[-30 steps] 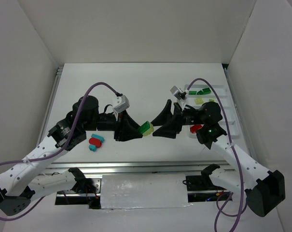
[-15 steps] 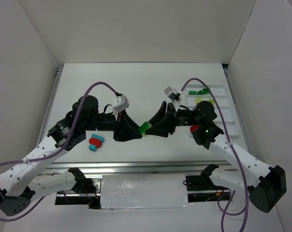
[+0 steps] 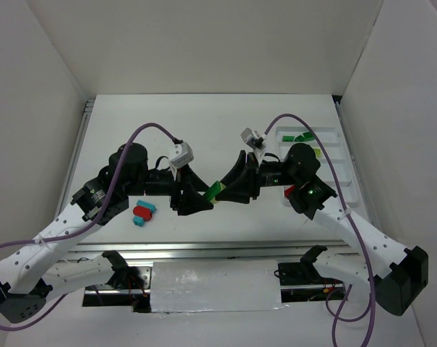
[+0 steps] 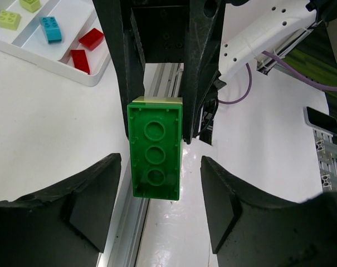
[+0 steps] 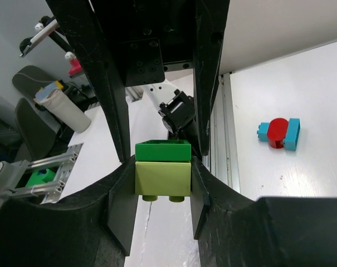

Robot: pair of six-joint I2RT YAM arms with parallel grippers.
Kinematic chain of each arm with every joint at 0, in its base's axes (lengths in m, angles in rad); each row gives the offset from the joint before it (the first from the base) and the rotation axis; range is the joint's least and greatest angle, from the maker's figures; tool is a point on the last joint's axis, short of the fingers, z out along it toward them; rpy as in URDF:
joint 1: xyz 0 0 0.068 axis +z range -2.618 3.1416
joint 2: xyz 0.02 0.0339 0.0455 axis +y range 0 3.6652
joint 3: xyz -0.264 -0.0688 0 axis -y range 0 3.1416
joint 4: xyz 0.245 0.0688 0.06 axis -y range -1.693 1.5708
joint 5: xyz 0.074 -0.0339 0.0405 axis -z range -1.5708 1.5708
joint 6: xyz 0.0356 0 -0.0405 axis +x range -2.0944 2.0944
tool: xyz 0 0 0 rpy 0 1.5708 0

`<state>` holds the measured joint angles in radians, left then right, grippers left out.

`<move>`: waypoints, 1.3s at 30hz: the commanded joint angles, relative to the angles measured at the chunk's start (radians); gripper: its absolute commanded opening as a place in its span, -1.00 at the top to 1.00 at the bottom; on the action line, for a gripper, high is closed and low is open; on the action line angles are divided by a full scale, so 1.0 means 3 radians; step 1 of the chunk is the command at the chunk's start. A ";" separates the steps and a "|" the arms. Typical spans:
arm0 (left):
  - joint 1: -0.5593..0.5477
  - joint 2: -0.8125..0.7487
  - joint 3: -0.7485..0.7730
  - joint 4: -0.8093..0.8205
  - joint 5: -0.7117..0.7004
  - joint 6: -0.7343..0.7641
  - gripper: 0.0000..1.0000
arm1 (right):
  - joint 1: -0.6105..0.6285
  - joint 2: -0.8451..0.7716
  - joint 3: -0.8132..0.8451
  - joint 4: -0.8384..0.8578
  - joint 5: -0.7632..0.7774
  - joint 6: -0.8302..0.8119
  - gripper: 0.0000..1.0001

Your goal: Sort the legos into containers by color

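Table: the white table (image 3: 218,123) fills the middle of the top view, with white walls on three sides.
Arms: the left arm (image 3: 66,224) rises from the lower left and the right arm (image 3: 355,235) from the lower right. Their tips meet just left of centre.
Tray: the white tray (image 3: 334,155) (image 4: 45,61) lies at the right edge of the table in the top view and in the upper left corner of the left wrist view. Its long compartments lie side by side.
Left gripper: the left gripper (image 3: 202,196) (image 4: 160,164) has its fingers spread, one on each side of the dark green lego. White gaps show on both sides, so it grips nothing.
Right gripper: the right gripper (image 3: 227,188) (image 5: 162,167) is clamped on the yellow-green lego, with both fingers pressed to its sides.
Stacked pair: the stacked pair (image 3: 213,190) sits tilted between the two grippers, near the centre of the top view.
Dark green lego: the dark green lego (image 4: 155,156) (image 5: 162,150) is joined to the yellow-green one, its hollow underside facing the left wrist camera.
Yellow-green lego: the yellow-green lego (image 5: 162,178) is at lower centre of the right wrist view.
Loose cluster: the red and cyan cluster (image 3: 142,212) (image 5: 278,133) lies on the table with its pieces touching. It is left of centre in the top view, beside the left arm.
Tray contents: green pieces (image 3: 299,136) lie in the top compartment. Yellow-green bricks (image 4: 9,19), a cyan brick (image 4: 50,29) and red bricks (image 4: 91,38) also lie in the tray, but I cannot tell which compartments they are in.
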<state>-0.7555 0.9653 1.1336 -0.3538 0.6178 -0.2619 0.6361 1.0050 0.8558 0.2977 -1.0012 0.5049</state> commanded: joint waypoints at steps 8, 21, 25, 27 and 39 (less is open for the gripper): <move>-0.0008 0.0050 0.0108 0.0014 0.0124 0.0101 -0.21 | -0.0090 -0.0077 0.0189 -0.0164 -0.0022 -0.0108 1.00; -0.0008 0.0106 0.0092 0.0003 0.0308 0.0126 -0.08 | -0.0162 -0.0123 0.0292 -0.0220 -0.0058 -0.0123 1.00; -0.0008 0.0096 0.0113 0.0003 0.0293 0.0132 0.11 | -0.0162 -0.0083 0.0312 -0.0256 -0.0114 -0.0144 1.00; -0.0008 0.0091 0.0113 0.0013 0.0272 0.0126 0.09 | -0.0162 -0.0042 0.0307 -0.0251 -0.0196 -0.0139 1.00; -0.0003 0.0091 0.0164 -0.0007 0.0242 0.0132 1.00 | -0.0162 -0.0011 0.0419 -0.0663 -0.0334 -0.0500 1.00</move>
<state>-0.7551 1.0061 1.1355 -0.3721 0.6773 -0.2356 0.5949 0.9962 0.9157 0.1677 -1.0550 0.4343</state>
